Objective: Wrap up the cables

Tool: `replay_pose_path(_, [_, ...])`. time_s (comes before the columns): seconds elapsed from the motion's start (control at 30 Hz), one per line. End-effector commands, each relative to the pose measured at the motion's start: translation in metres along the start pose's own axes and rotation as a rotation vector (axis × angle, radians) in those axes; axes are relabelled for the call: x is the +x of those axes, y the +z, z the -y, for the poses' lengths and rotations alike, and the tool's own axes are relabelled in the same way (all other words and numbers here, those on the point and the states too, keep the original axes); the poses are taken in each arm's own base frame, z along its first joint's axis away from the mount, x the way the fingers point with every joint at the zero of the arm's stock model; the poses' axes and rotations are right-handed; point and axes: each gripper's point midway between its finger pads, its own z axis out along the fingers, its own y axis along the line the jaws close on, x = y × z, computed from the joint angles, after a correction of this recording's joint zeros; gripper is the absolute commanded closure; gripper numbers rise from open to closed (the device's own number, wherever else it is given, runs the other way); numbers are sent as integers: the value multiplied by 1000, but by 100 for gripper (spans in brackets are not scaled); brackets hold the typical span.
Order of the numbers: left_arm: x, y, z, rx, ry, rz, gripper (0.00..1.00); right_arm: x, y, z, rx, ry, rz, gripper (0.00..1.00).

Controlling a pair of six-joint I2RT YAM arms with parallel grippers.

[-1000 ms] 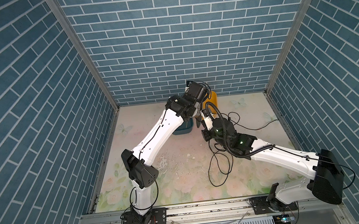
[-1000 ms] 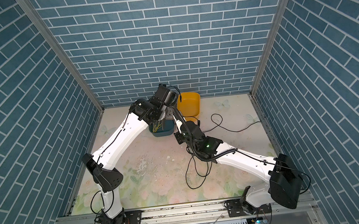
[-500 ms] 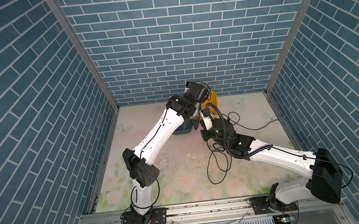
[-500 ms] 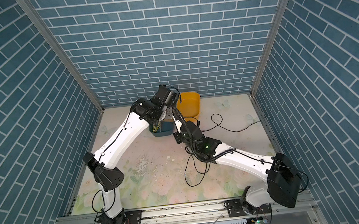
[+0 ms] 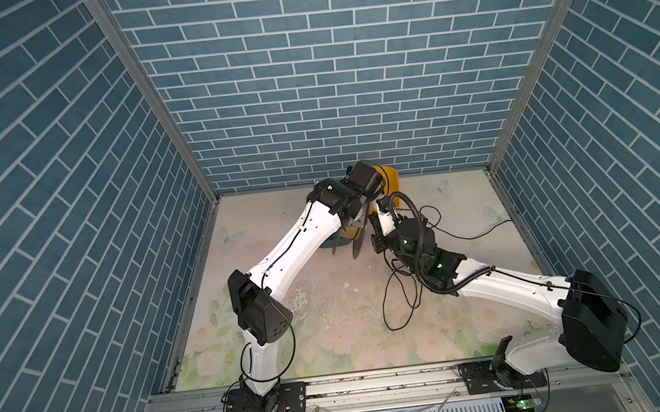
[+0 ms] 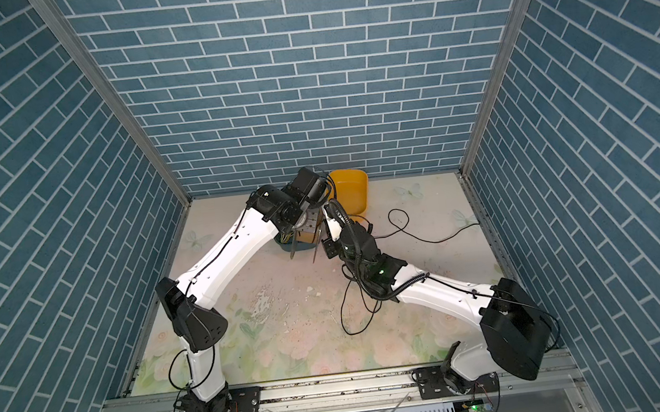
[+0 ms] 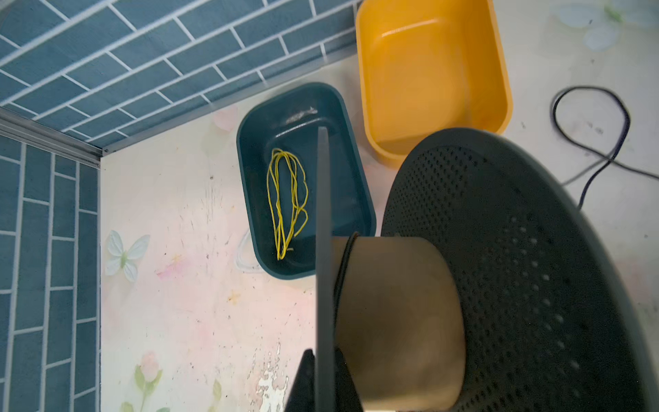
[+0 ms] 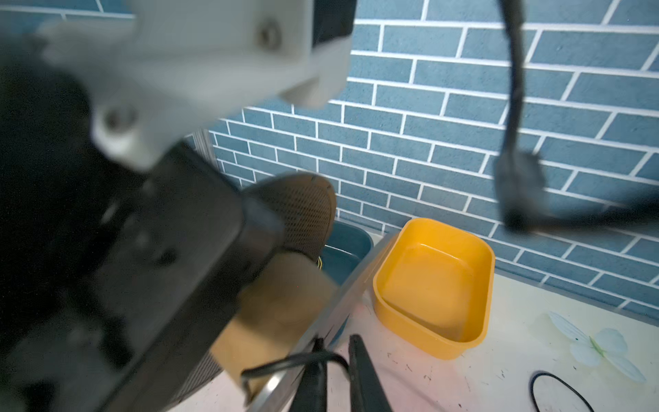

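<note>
My left gripper is shut on the thin black flange of a spool with a tan core and a perforated outer disc. The spool hangs over the teal bin in both top views. The black cable lies round the core beside the gripped flange. My right gripper is right next to the spool, open by a narrow gap. The cable crosses one fingertip into that gap. The cable's loose loops lie on the table under the right arm.
A yellow bin stands against the back wall. The teal bin beside it holds thin yellow strands. The cable's far end trails toward the right wall. Both arms meet at the back middle.
The right gripper's jaws have parted a little round the cable. The right arm has stayed almost where it was, and my left gripper has tilted and come down a little, with the spool still held over the teal bin.
</note>
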Motion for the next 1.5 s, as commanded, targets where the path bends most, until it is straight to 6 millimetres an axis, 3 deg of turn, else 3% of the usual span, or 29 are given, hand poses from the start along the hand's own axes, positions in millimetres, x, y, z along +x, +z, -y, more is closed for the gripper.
replay_pose_path(0.0, [11,-21,7,65,51,-11,100,-35,1,-5,-33,26,140,87])
replay_pose_path(0.4, [20,-40,4,122,129,-16,100,-10,25,2,-122,50,-45,86])
replay_pose_path(0.7, [31,-54,2,238,154,-52,100,6,32,18,-225,120,-178,68])
replay_pose_path(0.87, [38,-58,-8,243,186,-79,100,13,33,17,-345,198,-243,65])
replay_pose_path(1.17, [42,-69,-10,308,179,-73,100,26,47,27,-318,259,-316,64])
replay_pose_path(1.37, [39,-79,-32,391,89,-53,100,52,44,35,-298,277,-403,51])
replay_pose_path(1.47, [34,-86,-40,417,61,-24,100,49,31,33,-333,288,-360,39])
